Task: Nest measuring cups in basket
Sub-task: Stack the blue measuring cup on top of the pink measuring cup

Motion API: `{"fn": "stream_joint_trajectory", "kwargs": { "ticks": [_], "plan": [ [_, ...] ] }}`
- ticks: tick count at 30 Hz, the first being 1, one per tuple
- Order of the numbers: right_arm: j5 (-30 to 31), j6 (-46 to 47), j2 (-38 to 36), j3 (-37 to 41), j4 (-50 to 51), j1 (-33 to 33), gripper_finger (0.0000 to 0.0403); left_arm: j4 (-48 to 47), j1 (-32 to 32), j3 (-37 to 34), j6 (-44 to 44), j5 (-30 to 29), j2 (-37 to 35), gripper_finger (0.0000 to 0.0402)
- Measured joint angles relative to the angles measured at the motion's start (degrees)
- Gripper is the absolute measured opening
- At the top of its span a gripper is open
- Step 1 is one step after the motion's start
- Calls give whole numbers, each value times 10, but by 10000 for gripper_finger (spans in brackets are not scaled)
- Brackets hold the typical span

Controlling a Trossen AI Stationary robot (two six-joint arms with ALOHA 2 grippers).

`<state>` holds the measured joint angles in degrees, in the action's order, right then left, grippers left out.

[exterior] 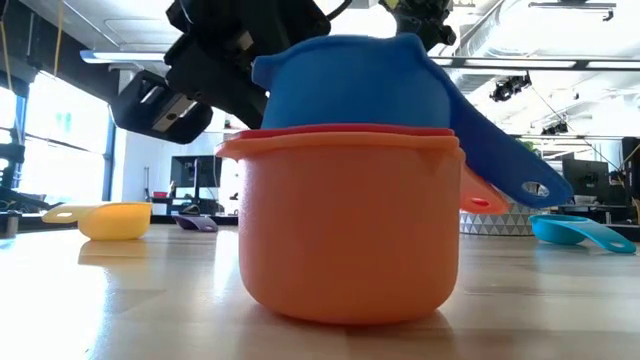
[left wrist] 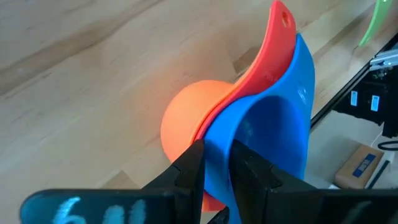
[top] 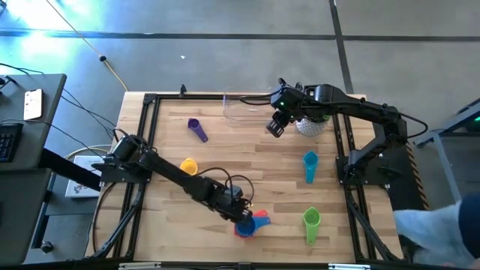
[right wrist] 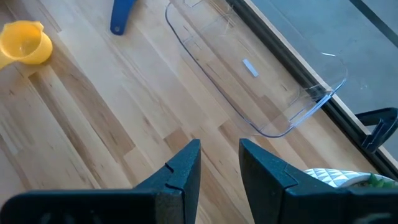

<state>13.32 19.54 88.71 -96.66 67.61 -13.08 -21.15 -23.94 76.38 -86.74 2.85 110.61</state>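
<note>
The blue cup (exterior: 350, 85) sits tilted in the red cup (exterior: 340, 131), which sits in the orange cup (exterior: 345, 230), at the table's near middle. My left gripper (top: 241, 212) is shut on the blue cup (left wrist: 280, 130). The purple cup (top: 197, 129), yellow cup (top: 187, 166), teal cup (top: 310, 165) and green cup (top: 311, 223) lie apart on the table. The clear basket (top: 229, 109) stands at the far edge. My right gripper (top: 275, 126) hovers beside it, narrowly open and empty; it also shows in the right wrist view (right wrist: 219, 152). My left gripper holds the blue cup's wall at the rim (left wrist: 217, 158), on the side away from its handle (left wrist: 301, 68). One finger is inside the cup and one outside. The fingers come slanting down from the table's left. The cup sits tilted in the red cup.
A white pot with a green plant (top: 311, 124) stands just right of my right gripper, next to the basket (right wrist: 261, 127). Black frame rails (top: 146, 142) run round the wooden table. Bare wood lies in the middle between the loose cups.
</note>
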Motion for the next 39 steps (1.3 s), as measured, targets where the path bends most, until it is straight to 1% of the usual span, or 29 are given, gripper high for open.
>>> {"fn": "stream_joint_trajectory", "kwargs": {
  "ticks": [7, 11, 17, 23, 26, 27, 30, 33, 35, 37, 39],
  "plan": [
    [0, -3, 0, 0, 0, 0, 101, 0, 0, 0, 3, 0, 0, 61],
    [0, -3, 0, 0, 0, 0, 101, 1, 4, 0, 15, 17, 0, 61],
    [0, -3, 0, 0, 2, 0, 101, -3, 11, 1, 45, -7, -20, 61],
    [-5, 3, 0, 0, 14, 0, 101, -82, 18, 0, 80, -31, -58, 60],
    [-26, 26, 0, 0, 40, 6, 101, -109, 18, 1, 107, -55, -72, 60],
    [-29, 33, 0, 0, 47, 11, 101, -131, 18, -1, 119, -65, -78, 60],
    [-30, 62, 0, 0, 86, 34, 101, -152, 19, 0, 158, -90, -96, 60],
    [-30, 105, 0, 0, 115, 66, 101, -175, 19, 0, 198, -110, -116, 60],
    [-30, 140, 0, 0, 119, 90, 101, -212, 21, -1, 226, -119, -133, 60],
    [-30, 182, 0, 0, 124, 117, 101, -230, 23, 0, 252, -120, -151, 60],
    [-30, 233, 0, 0, 125, 148, 101, -276, 26, 0, 277, -122, -170, 60]
  ]
}}
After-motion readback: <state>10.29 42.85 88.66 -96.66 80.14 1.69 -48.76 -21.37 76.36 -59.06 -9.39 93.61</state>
